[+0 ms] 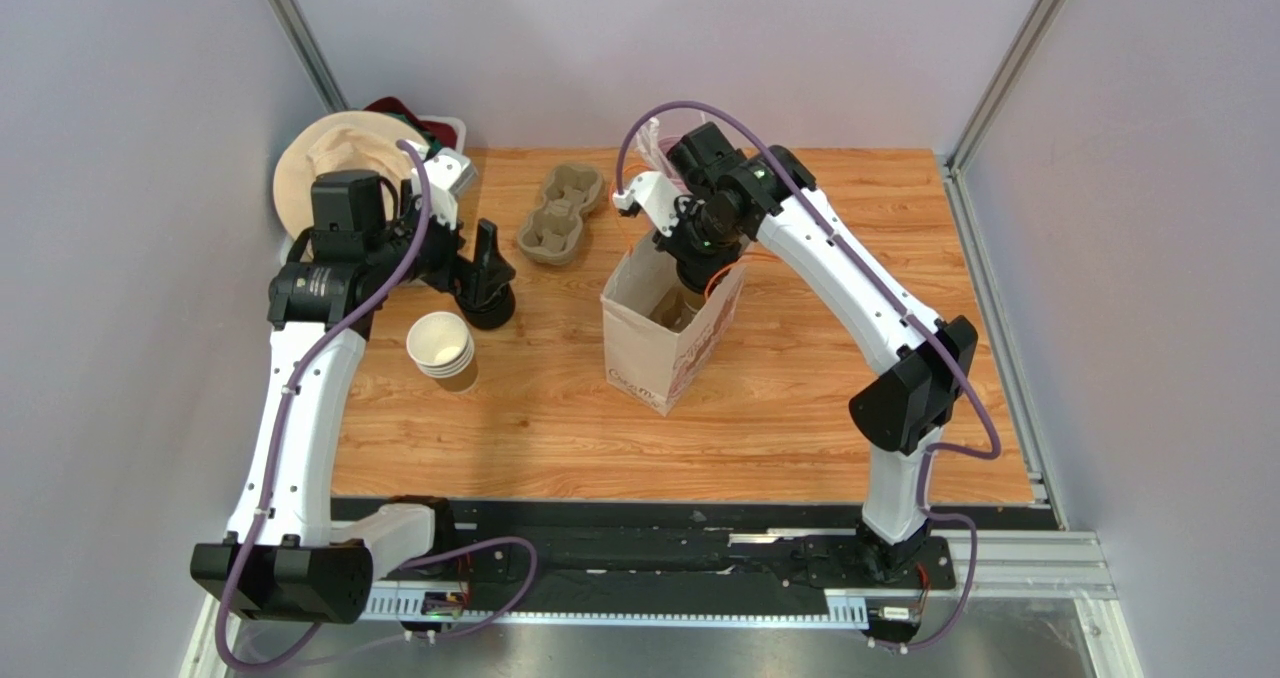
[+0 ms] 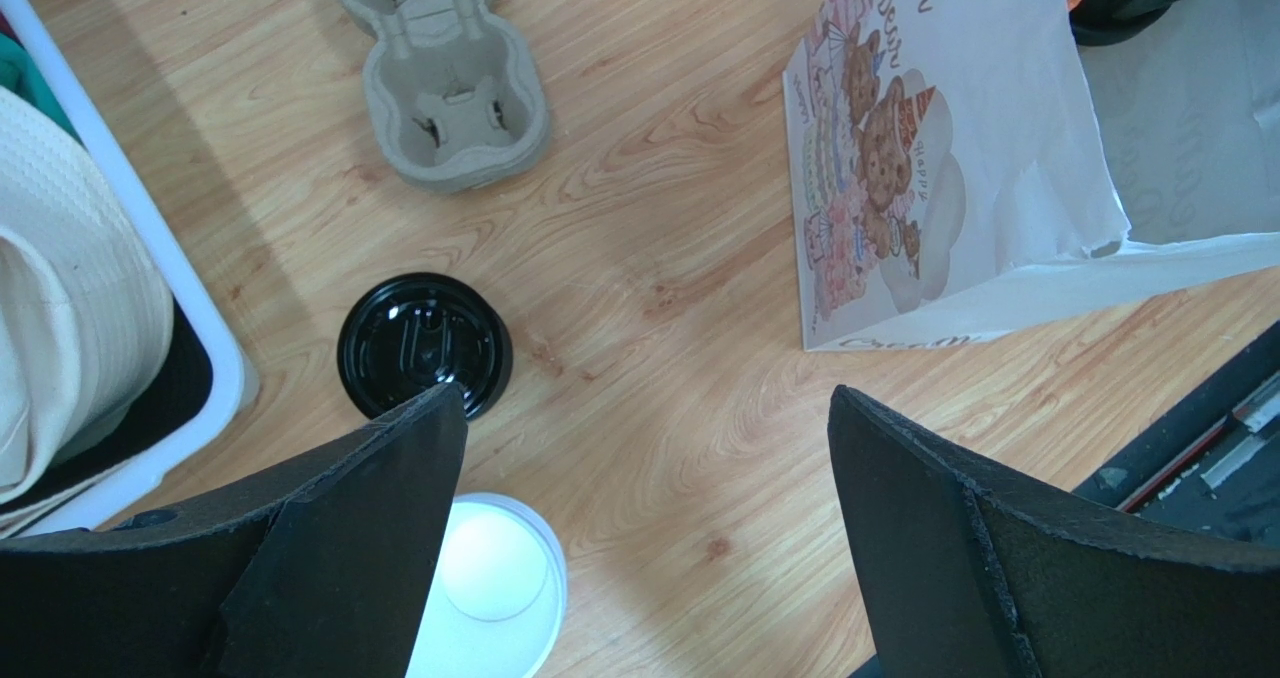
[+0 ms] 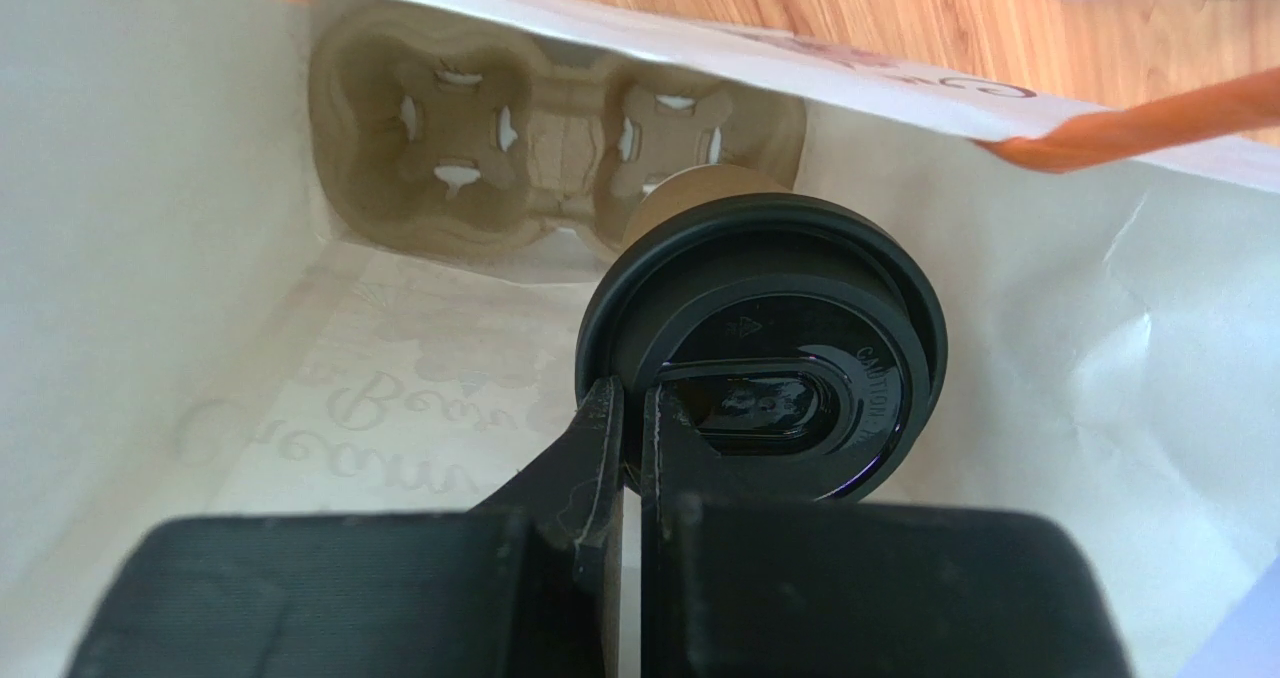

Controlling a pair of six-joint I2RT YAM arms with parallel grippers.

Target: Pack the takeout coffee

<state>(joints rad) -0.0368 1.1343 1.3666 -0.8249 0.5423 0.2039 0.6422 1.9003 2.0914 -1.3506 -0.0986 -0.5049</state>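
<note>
Takeout coffee (image 3: 759, 356), upright, sits just ahead of the right claw (image 3: 634, 408), closed jaws pinching its lid rim, carrier (image 3: 451, 123) beyond; the open left claw (image 2: 646, 408) is well apart.

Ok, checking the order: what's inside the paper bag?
A pulp cup carrier at the bottom, a black-lidded brown cup standing in it. The lid hides the cup's contents.

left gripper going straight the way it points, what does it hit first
Probably bare wooden table top, between the round black plastic lid and the white printed paper bag. The open left gripper has nothing between its fingers.
</note>
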